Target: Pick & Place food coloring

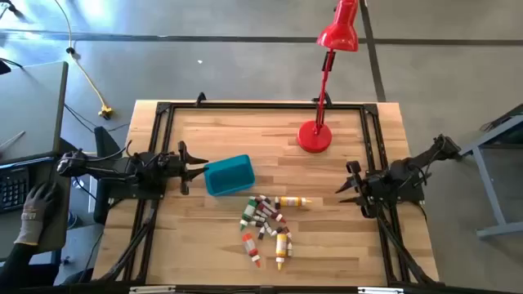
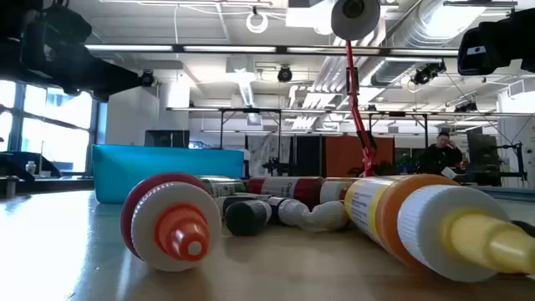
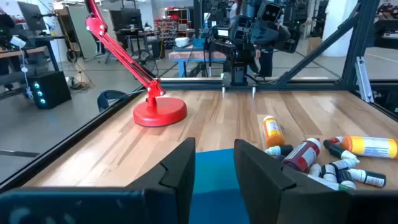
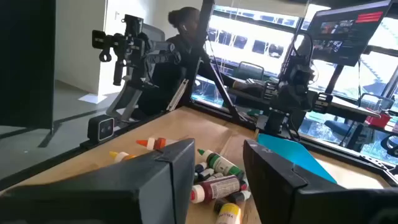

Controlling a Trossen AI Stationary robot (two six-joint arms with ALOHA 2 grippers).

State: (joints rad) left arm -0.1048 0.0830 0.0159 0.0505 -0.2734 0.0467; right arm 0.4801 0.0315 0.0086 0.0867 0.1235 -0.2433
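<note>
While the high view shows both arms parked, the left gripper (image 1: 194, 166) sits spread just beside the tub (image 1: 230, 175), and the right gripper (image 1: 350, 186) is spread well apart from it. Bottles (image 1: 267, 220) lie jumbled near the tub, axes mixed, bare table (image 1: 327, 245) around. Low view: two caps (image 2: 180, 232) point at the camera, hiding the others. Left wrist view: tub mostly hidden behind fingers (image 3: 180, 171). Right wrist view: fingers (image 4: 177, 165) cut off some bottles.

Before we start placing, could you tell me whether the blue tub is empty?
Yes: the teal tub sits upright, mouth up, and its inside is empty.
</note>
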